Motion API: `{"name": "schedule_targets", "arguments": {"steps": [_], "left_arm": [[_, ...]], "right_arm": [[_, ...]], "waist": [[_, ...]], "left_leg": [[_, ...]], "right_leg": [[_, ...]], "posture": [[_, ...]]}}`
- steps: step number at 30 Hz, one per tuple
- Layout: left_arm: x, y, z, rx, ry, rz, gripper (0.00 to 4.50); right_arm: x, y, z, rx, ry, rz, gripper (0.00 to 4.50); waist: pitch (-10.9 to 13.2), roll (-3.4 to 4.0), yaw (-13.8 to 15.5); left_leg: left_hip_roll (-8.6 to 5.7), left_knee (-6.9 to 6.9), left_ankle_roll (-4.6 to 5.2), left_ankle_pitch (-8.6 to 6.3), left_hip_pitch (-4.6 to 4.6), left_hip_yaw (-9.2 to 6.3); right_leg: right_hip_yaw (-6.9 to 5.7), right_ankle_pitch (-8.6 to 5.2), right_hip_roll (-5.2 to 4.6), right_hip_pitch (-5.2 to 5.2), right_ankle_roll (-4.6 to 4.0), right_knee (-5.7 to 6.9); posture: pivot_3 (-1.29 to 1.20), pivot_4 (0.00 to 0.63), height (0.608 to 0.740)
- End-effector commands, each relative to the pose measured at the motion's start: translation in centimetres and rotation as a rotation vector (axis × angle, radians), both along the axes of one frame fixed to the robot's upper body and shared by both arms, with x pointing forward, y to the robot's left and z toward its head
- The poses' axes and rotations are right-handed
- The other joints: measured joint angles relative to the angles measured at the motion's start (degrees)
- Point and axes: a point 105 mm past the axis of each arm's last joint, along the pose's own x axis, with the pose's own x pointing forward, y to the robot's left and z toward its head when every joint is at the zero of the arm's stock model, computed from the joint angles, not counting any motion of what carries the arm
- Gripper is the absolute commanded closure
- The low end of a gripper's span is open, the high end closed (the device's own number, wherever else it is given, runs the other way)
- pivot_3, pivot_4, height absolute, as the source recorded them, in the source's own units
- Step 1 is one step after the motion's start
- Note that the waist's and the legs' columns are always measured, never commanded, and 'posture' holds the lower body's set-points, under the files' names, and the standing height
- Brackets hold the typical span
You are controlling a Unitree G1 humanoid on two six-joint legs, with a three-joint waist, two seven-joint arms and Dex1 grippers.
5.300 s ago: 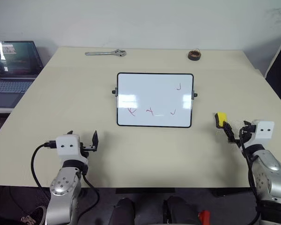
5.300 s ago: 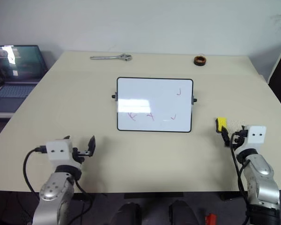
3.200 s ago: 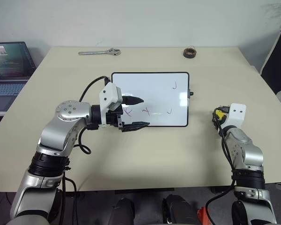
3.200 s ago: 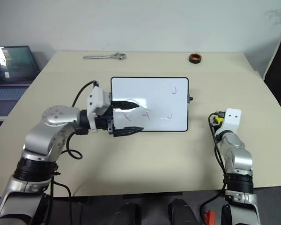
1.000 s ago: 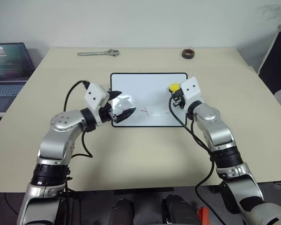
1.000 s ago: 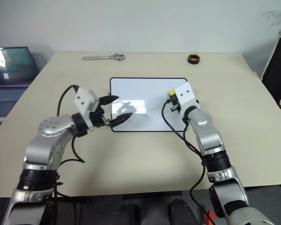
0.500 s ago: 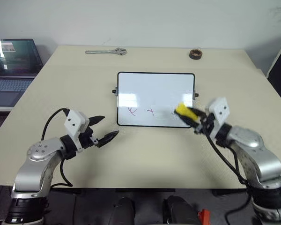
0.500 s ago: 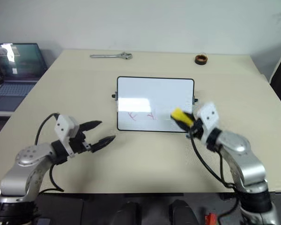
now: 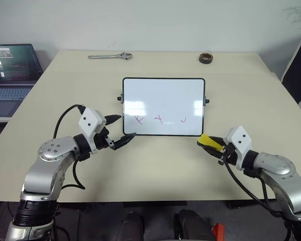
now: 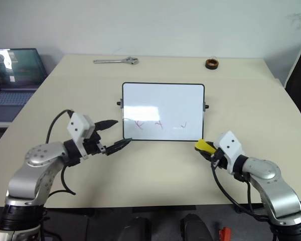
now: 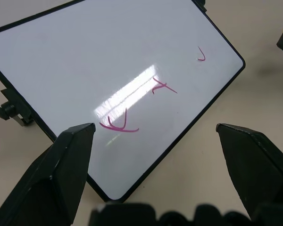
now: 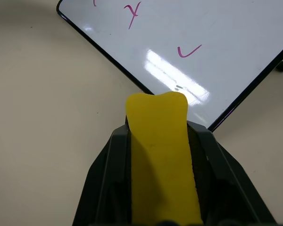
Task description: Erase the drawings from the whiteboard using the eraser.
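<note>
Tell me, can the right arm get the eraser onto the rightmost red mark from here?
Probably yes. The right gripper is shut on the eraser just off the whiteboard near corner, and nothing lies between it and the rightmost mark.

We are seeing a big pale table (image 9: 155, 165). A silver wrench (image 9: 110, 56) is lying near its far edge, at the upper left. A small brown ring (image 9: 206, 57) is sitting at the upper right. An open laptop (image 9: 12, 70) is glowing at the far left.
</note>
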Motion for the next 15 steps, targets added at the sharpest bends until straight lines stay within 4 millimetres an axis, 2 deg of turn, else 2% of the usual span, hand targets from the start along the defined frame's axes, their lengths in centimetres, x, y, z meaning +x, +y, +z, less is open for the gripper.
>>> {"name": "schedule_targets", "arguments": {"steps": [1, 6, 11, 15], "left_arm": [[-0.3, -0.3, 0.8, 0.008, -0.039, -0.014, 0.0], [-0.4, -0.3, 0.2, 0.012, -0.029, -0.02, 0.0], [-0.2, -0.6, -0.3, 0.023, -0.023, -0.037, 0.0], [-0.2, -0.7, -1.0, 0.042, -0.014, -0.052, 0.0]], "right_arm": [[-0.5, 0.4, 0.9, -0.007, -0.035, 0.042, 3.28], [-0.4, 0.5, 1.1, -0.018, -0.043, 0.046, 3.28], [2.3, 0.9, 3.3, 0.003, -0.188, -0.043, 3.28], [4.5, 2.0, 3.4, -0.054, -0.278, -0.097, 3.28]], "waist": [[0.0, 0.0, 0.0], [0.0, 0.0, 0.02], [0.0, 0.0, -0.2], [0.0, 0.0, -0.14]], "left_leg": [[0.0, 0.0, 0.0, 0.0, 0.01, 0.01], [0.01, 0.0, 0.0, 0.0, 0.01, -0.01], [-0.01, 0.01, 0.0, 0.0, 0.04, 0.03], [-0.01, -0.01, 0.0, 0.0, 0.02, 0.0]], "right_leg": [[0.0, 0.0, 0.0, 0.0, 0.01, 0.0], [-0.02, 0.0, 0.0, 0.0, 0.01, 0.0], [0.02, -0.01, 0.0, 0.0, 0.02, 0.02], [-0.01, 0.02, 0.0, -0.01, -0.03, 0.02]], "posture": [[0.0, 0.15, 0.74], [0.0, 0.15, 0.74], [0.0, 0.15, 0.74], [0.0, 0.15, 0.74]]}}
